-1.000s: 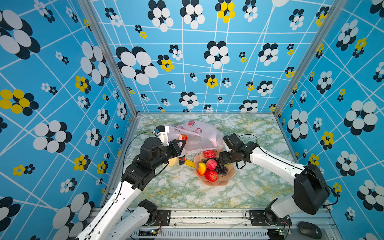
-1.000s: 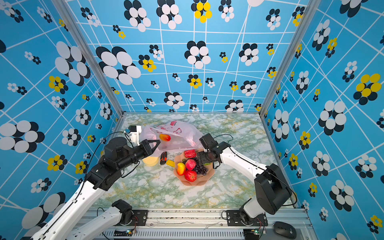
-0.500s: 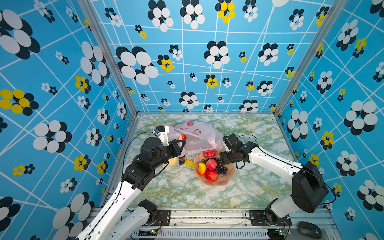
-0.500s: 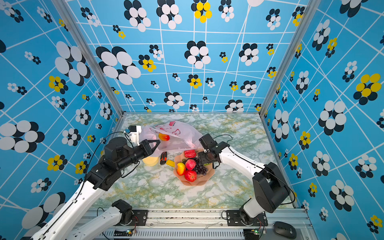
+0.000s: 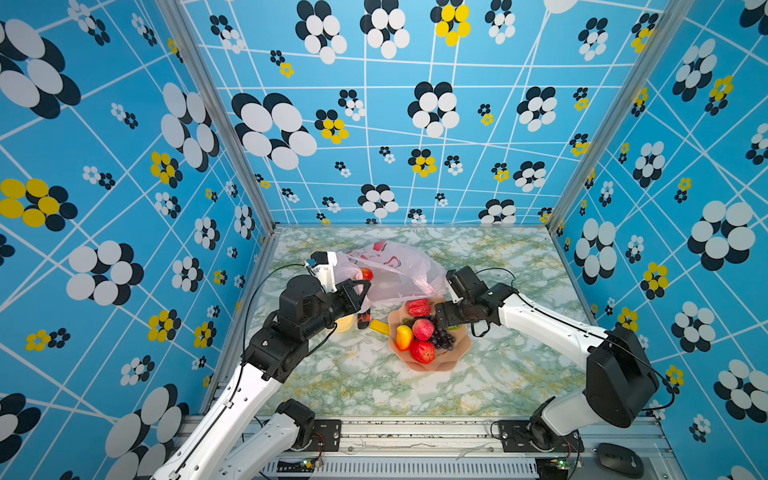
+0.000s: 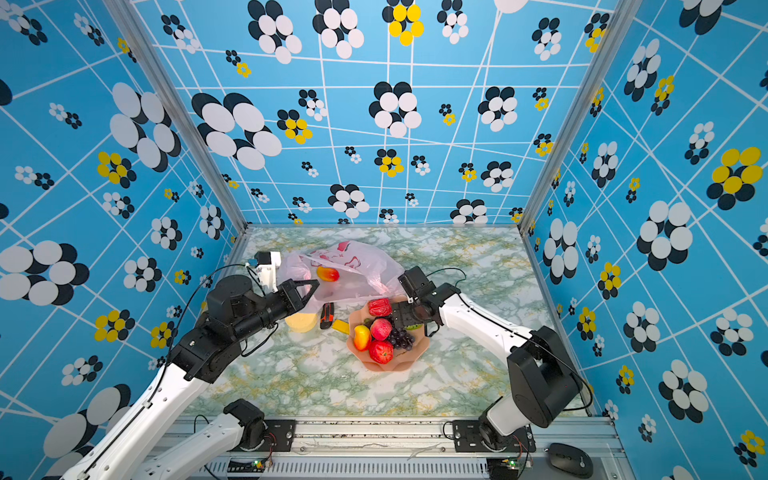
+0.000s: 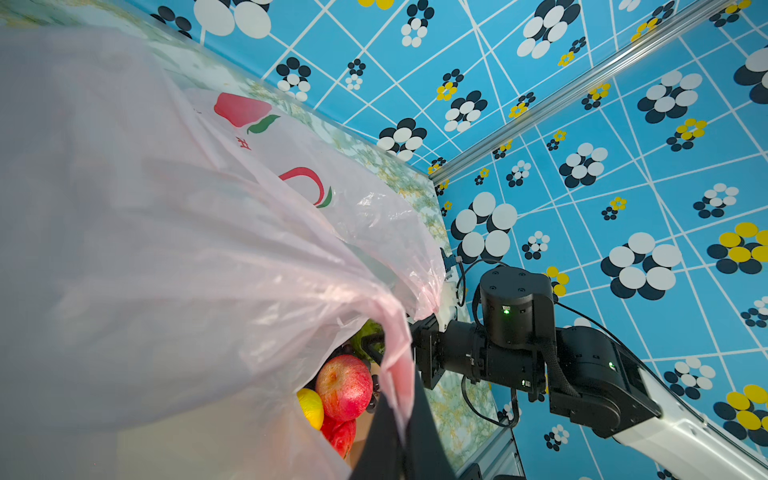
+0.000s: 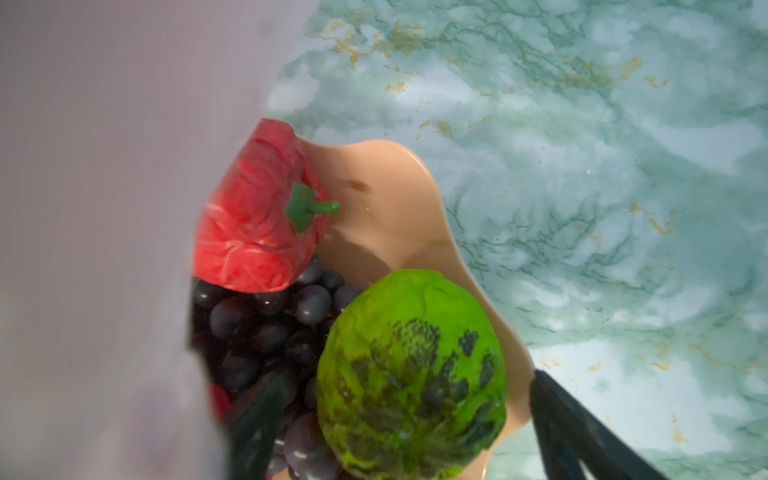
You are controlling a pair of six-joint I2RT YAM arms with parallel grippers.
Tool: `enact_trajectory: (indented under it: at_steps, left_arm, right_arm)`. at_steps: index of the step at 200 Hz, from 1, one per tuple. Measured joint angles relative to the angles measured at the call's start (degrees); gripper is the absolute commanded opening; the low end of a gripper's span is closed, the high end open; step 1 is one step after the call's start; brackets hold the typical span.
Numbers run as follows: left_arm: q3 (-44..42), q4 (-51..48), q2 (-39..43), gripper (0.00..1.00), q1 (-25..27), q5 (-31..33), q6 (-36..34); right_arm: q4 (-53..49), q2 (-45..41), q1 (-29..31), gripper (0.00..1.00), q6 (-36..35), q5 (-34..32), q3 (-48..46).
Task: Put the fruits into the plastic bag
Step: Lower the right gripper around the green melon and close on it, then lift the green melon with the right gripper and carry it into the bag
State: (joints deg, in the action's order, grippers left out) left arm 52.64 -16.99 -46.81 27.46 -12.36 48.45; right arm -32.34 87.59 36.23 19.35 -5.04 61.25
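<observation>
The left tool (image 5: 358,289) is clenched on the rim of the pale-pink plastic bag (image 5: 399,270), its mouth facing the salmon bowl (image 5: 442,362) on the marbled desk (image 5: 507,374), one mango (image 6: 327,274) already inside. The right tool (image 8: 403,380) stands released, jaws wide either side of the bumpy green fruit (image 8: 415,324) in the bowl, beside the grapes (image 8: 270,324) and red pepper piece (image 8: 253,216). A clean pick likely means centring on the green fruit's widest part, closing gently on its glossy skin, and lifting clear of the bowl's rim before swinging to the bag's mouth.
</observation>
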Motion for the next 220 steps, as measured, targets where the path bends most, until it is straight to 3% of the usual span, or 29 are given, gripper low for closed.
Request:
enact_trajectory:
  at_steps: [92, 146, 220]
  left_arm:
    - [0.00, -1.36, 0.92, 0.00, 0.00, 0.44, -0.02]
    - [0.00, -1.49, 1.31, 0.00, 0.00, 0.44, -0.11]
    - [0.00, -1.44, 1.29, 0.00, 0.00, 0.44, -0.22]
  right_arm:
    - [-0.22, 3.61, 0.02, 0.88, -0.11, -1.22, 0.61]
    - [-0.37, 4.66, 0.50, 0.72, 0.02, -1.99, 1.73]
    - [-3.69, -2.01, 0.50, 0.72, 0.17, -2.56, 1.90]
